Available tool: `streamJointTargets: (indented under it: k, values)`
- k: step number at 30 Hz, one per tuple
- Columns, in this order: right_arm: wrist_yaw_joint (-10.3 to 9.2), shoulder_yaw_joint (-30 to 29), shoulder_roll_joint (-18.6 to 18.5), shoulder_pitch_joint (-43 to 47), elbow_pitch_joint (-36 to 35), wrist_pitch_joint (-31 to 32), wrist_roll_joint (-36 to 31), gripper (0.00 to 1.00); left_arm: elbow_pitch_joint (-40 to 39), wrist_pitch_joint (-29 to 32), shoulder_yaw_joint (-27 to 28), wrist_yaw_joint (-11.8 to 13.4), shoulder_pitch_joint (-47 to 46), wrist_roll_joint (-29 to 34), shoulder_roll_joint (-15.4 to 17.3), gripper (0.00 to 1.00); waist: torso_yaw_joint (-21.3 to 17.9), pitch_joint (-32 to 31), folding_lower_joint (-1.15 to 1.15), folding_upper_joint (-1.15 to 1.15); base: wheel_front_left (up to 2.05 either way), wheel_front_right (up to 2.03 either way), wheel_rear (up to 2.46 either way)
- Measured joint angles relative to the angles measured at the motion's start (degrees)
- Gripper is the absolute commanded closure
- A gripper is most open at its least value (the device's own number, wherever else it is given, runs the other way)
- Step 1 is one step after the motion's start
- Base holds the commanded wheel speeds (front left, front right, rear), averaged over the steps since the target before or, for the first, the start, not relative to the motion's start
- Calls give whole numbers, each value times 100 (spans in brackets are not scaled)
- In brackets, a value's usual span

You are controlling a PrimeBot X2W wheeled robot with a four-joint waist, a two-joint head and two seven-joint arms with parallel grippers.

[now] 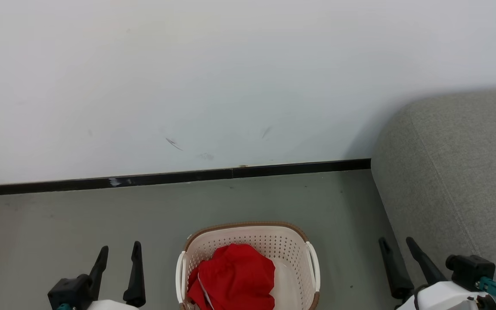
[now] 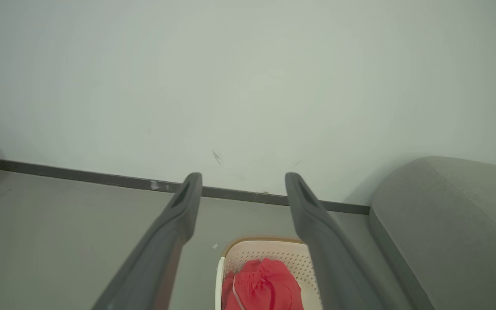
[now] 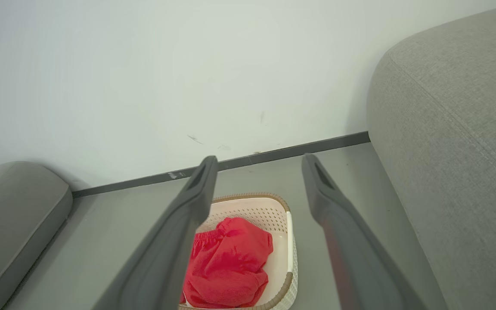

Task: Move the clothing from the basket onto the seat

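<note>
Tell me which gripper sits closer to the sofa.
The right gripper: it hovers at the edge of the sofa, while the left gripper is on the far side of the basket.

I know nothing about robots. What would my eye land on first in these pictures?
The bright red bundle of soft clothing jumps out, heaped in the oval cream-white perforated plastic basket on the grey floor. To its right rises the big grey woven-fabric sofa, by the white wall. The left pincer and the right pincer hang open and empty either side of the basket.
</note>
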Motion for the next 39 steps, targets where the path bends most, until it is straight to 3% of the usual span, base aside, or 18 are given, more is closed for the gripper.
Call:
streamJointTargets:
  k: [21, 39]
  values:
    - [0, 236, 1, 23, -132, -381, -1663, 0, 8, -407, -132, 320, 81, 1396, 48, 0, -16, -17, -2, 0, 0, 0, 0]
    - [0, 237, 0, 24, -142, -381, -1653, 0, 76, -407, -67, 315, 80, 1394, 44, 0, -18, 12, -2, 0, 0, 0, 0]
